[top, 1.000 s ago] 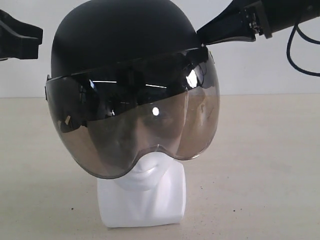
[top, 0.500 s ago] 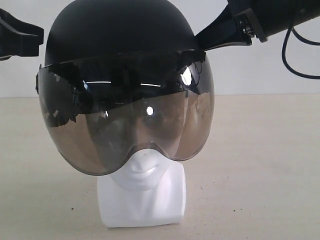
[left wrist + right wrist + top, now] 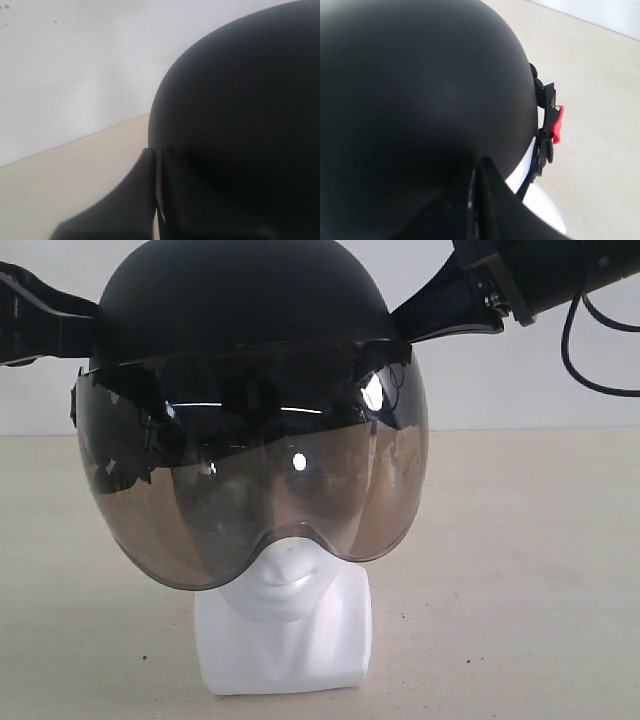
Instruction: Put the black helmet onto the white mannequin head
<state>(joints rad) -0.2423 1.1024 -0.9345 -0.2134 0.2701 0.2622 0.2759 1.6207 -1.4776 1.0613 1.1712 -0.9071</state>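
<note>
Exterior view: black helmet (image 3: 240, 310) covers white mannequin head (image 3: 285, 640) on table (image 3: 520, 590); jaws both closed, empty, against shell.

I can read nothing in any of my views. The black helmet (image 3: 240, 310) and the white mannequin head (image 3: 285, 640) show no legible text, label, brand, number or sign.
</note>
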